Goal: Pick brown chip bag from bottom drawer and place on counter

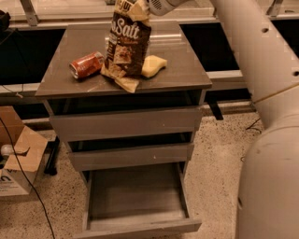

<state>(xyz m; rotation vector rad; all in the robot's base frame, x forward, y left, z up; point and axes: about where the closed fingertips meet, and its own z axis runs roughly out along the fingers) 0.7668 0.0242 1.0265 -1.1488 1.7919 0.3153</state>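
The brown chip bag (127, 45) stands upright on the counter (184, 70), its lower tan end touching the top near the front edge. My gripper (146, 5) is at the top edge of the view, shut on the bag's upper end; most of it is cut off by the frame. The bottom drawer (140, 227) is pulled out at the foot of the cabinet, and nothing lies inside it.
A crushed red can (86, 64) lies left of the bag and a yellow sponge (154, 65) lies right of it. My white arm (271, 130) fills the right side. A cardboard box (18, 154) and cables sit on the floor at left.
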